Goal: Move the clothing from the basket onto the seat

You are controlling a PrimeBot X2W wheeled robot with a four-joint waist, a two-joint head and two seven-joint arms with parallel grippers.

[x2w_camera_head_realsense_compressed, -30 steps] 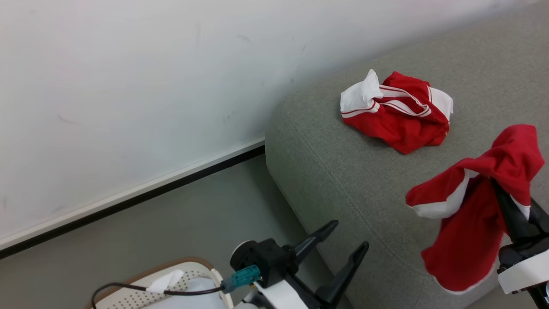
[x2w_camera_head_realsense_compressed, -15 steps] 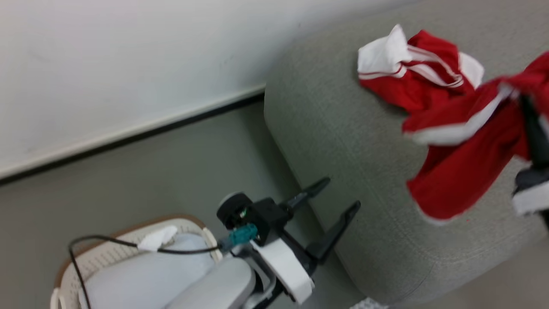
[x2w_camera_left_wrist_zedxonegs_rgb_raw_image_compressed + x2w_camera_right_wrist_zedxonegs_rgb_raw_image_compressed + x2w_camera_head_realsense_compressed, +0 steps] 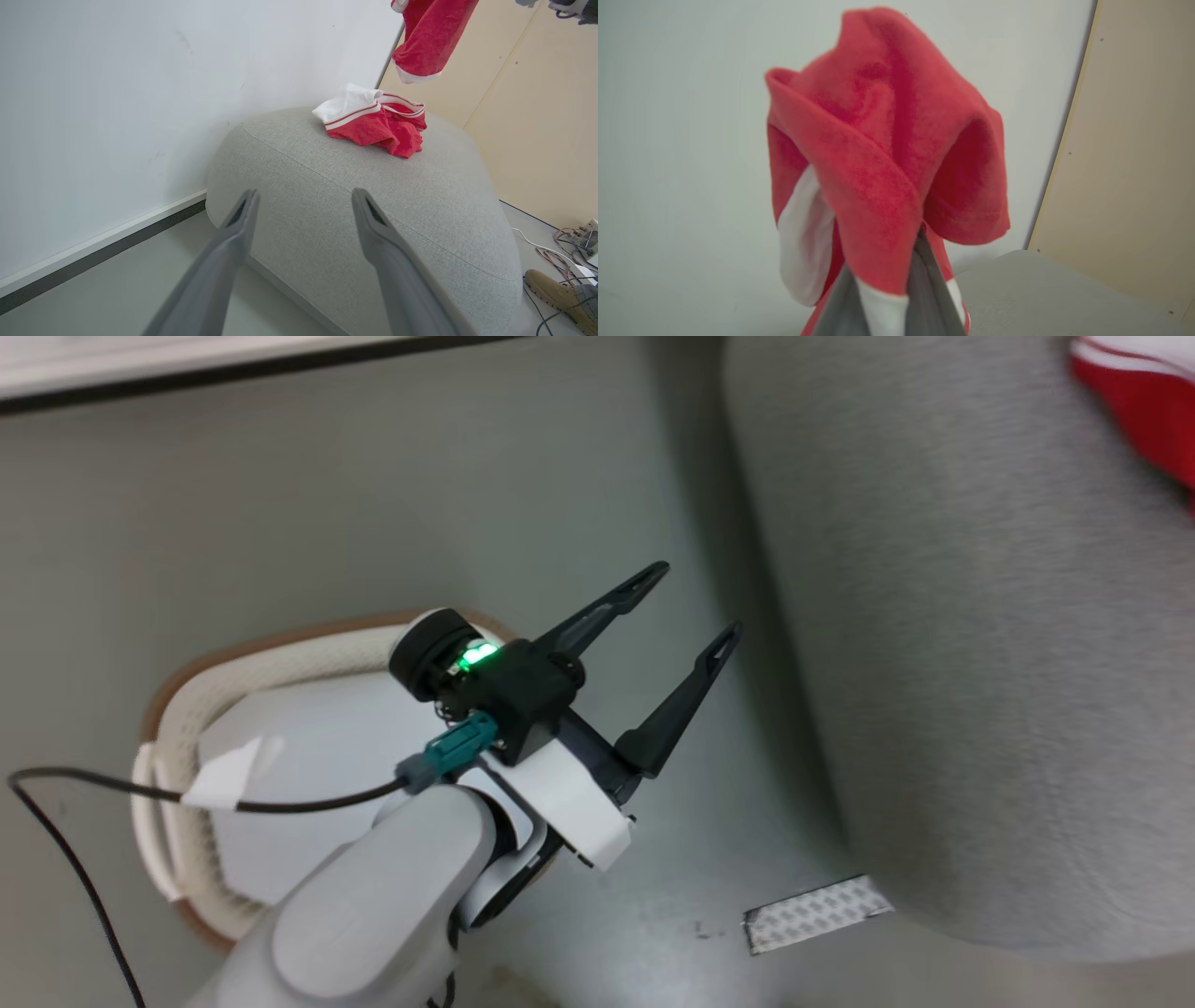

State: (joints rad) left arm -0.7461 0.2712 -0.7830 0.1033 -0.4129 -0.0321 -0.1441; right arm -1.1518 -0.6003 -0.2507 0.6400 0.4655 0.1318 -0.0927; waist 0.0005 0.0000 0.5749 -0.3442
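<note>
Camera dipped to basket [image 3: 280,649] — release pending
Right gripper [image 3: 885,289] clamps clothing [image 3: 887,154] above seat [image 3: 373,200]; left gripper [image 3: 700,599] wide, empty.

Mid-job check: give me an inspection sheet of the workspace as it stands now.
Surface: grey sofa, one red-and-white garment lying on top.
Job's things: second red garment hanging in the air from the right gripper; basket on the floor, holding a pale sheet.
Clutter: patterned strip and tan boot on the floor.
Grippers: left gripper open, empty; right fingers shut on the garment.
Cables: black cable at the left arm; loose wires near the boot.
Surroundings: white wall, beige panel.
</note>
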